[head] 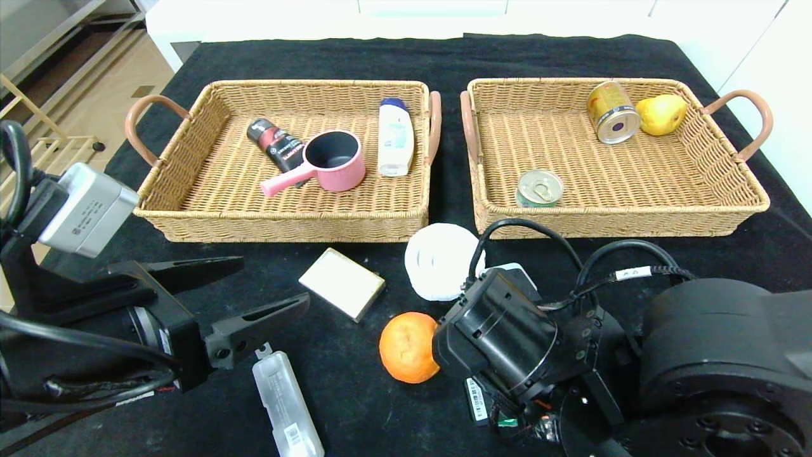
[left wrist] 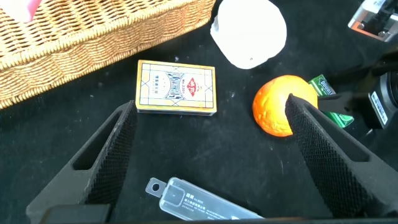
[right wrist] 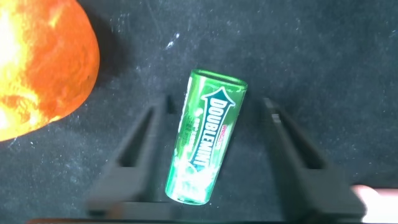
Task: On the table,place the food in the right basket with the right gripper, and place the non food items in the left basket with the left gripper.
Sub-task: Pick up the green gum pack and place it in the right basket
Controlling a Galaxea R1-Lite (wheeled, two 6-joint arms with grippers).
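The right gripper [right wrist: 208, 158] hangs half open astride the green gum pack [right wrist: 206, 144], gripping nothing, the orange [head: 408, 346] at the pack's nine o'clock; next, I'd guess, it closes, lifts toward the right basket [head: 729, 216] at twelve.

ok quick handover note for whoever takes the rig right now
Right gripper: open, straddling the gum pack beside the orange, no grip yet.
Left gripper: open, raised over the table, holding nothing.
Done: small tin in the right basket.
Left: gum pack and orange go right; white tub, beige box and clear case go to the left basket.
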